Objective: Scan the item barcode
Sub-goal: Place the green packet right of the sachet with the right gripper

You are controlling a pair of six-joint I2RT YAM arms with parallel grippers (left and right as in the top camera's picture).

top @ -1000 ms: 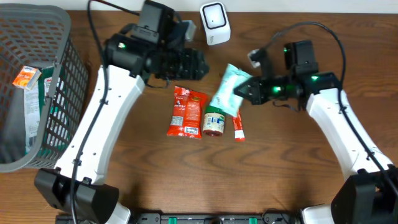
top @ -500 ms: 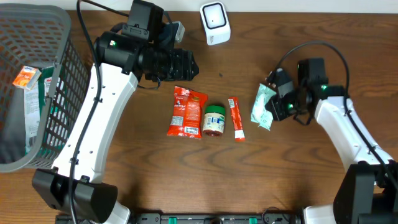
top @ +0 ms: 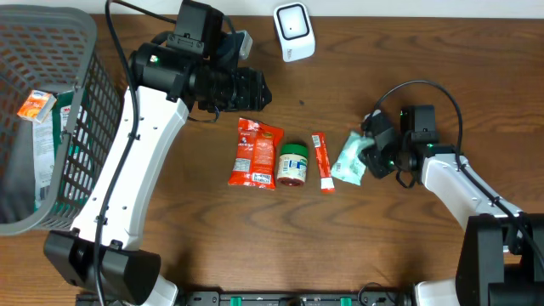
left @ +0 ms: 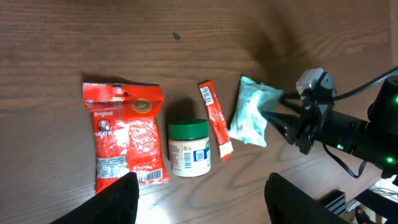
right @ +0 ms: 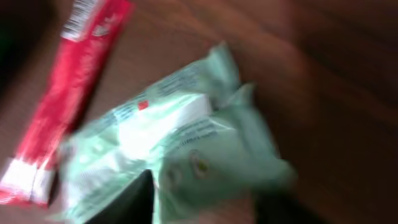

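Right jaws spread, tips at green wipes pack [top: 347, 160] lying flat on surface [top: 255, 242], beside red sachet [top: 323, 163]. Left jaws spread, empty.

The left arm [top: 144, 161] stretched forward, its left gripper [top: 255, 89] spread wide; the right arm [top: 463, 191] bent inward, right gripper [top: 367, 153] low, jaws parted.

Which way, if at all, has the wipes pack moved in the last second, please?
Yes. The wipes pack has moved down and right: it was overlapping the top of the jar, and now lies right of the red stick.
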